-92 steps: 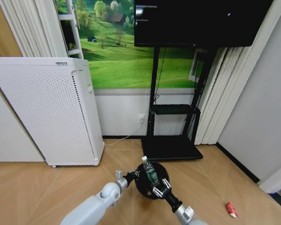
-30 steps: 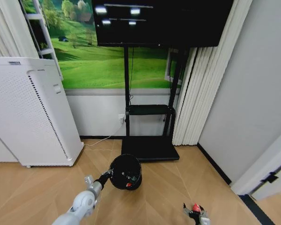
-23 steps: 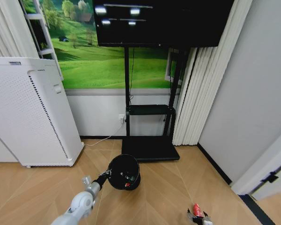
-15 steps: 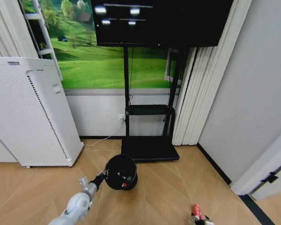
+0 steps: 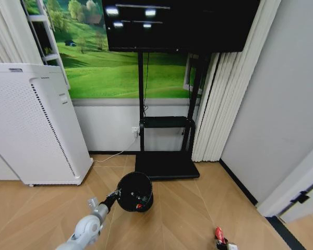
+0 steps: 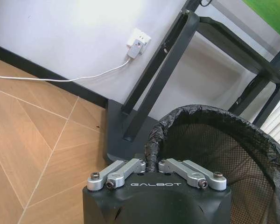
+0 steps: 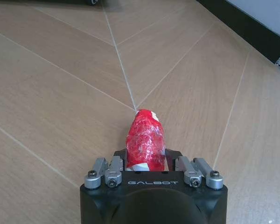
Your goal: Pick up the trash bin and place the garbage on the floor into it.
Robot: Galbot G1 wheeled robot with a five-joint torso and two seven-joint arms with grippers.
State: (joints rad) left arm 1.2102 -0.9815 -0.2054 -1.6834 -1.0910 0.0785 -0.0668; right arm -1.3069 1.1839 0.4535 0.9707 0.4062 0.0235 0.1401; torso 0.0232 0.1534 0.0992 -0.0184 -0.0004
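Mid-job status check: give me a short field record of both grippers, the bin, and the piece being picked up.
left gripper: shut on the rim of the trash bin, held out front-left
trash bin contents: small red and green bits inside, otherwise hard to tell
right gripper: low at the floor, fingers on either side of the red wrapper
red wrapper: between the fingers, tip pointing away from the gripper
lifted or not: not yet

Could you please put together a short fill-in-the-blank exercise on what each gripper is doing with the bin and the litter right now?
1. The left gripper is shut on the ____ of the trash bin.
2. The right gripper grips a ____ wrapper.
3. The floor under the wrapper is made of ____.

Missing words: rim; red; wood
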